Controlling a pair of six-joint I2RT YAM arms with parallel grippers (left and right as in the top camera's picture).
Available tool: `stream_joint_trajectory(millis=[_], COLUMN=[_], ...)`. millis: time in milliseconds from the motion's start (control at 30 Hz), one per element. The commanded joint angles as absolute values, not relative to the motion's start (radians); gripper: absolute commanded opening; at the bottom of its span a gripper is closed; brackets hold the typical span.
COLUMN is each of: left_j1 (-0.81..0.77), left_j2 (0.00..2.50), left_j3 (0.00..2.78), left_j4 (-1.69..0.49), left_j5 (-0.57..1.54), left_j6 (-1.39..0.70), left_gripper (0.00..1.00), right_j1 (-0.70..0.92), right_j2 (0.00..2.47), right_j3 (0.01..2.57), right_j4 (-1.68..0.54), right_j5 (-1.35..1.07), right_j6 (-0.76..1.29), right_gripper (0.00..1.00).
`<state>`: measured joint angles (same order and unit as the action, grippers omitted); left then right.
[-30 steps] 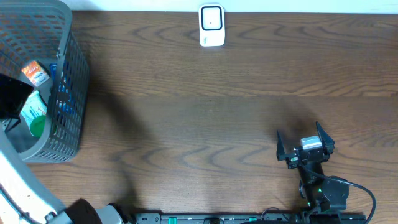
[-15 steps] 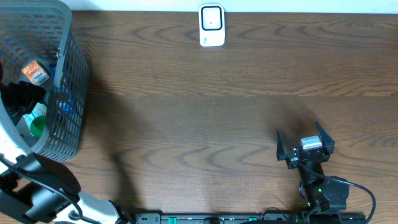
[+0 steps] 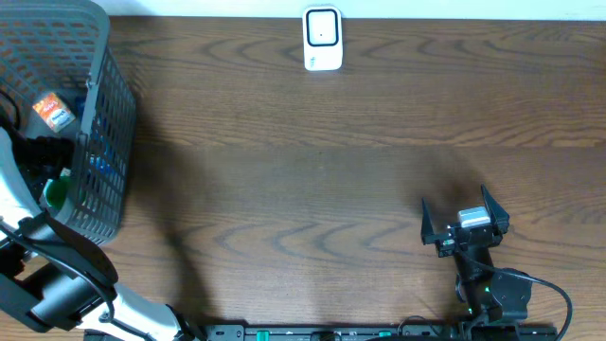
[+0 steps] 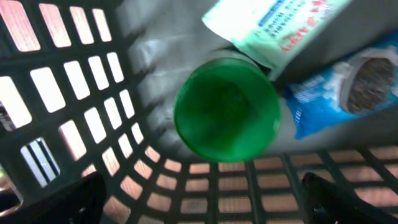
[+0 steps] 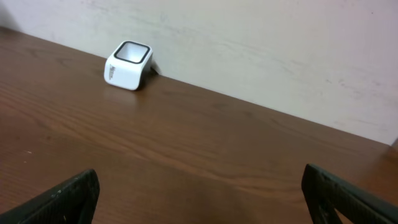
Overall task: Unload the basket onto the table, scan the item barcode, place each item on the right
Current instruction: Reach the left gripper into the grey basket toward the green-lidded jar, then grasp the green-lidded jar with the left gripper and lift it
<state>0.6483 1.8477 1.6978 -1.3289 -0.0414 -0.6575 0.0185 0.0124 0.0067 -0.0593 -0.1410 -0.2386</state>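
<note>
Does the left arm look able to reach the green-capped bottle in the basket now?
Probably yes: the left gripper is open inside the basket, the green cap straight ahead and uncovered; a white packet and a blue packet only crowd one side.

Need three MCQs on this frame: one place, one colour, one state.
1. Where on the table does the white scanner stand? A) back edge, middle B) near edge, left C) dead centre
2. What colour is the round cap in the basket? A) red B) green C) yellow
3. What state is the right gripper in? A) shut on a packet B) shut, empty C) open, empty
Key: 1 A, it sits by the wall; 2 B, the left wrist view shows it green; 3 C, fingers spread, nothing between.
</note>
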Motion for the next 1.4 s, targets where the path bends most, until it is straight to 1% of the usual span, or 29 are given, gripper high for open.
stream_joint_trajectory(millis=[0, 233, 700, 1367], left_j1=[0.656, 0.656, 0.656, 0.656], left_j2=[1.854, 1.854, 1.861, 1.871], left_j3=[1.634, 1.541, 1.509, 1.322], left_j4=[-1.290, -1.164, -1.102, -0.871], left_j5=[-0.110, -0.109, -0.109, -0.109], left_j6=[-0.693, -0.681, -0.682, -0.662], left_gripper=[0.98, 0.98, 0.98, 0.98], right_j1=[0.015, 0.015, 0.015, 0.015], right_j2=[0.007, 0.007, 0.007, 0.007], right_j3=[0.006, 0.006, 0.006, 0.006], right_j4=[-0.063, -0.063, -0.063, -0.064], right_j5=[-0.140, -0.140, -0.140, -0.140], right_j6=[-0.240, -0.240, -0.240, -0.240], right_gripper=[0.99, 0.99, 0.99, 0.99])
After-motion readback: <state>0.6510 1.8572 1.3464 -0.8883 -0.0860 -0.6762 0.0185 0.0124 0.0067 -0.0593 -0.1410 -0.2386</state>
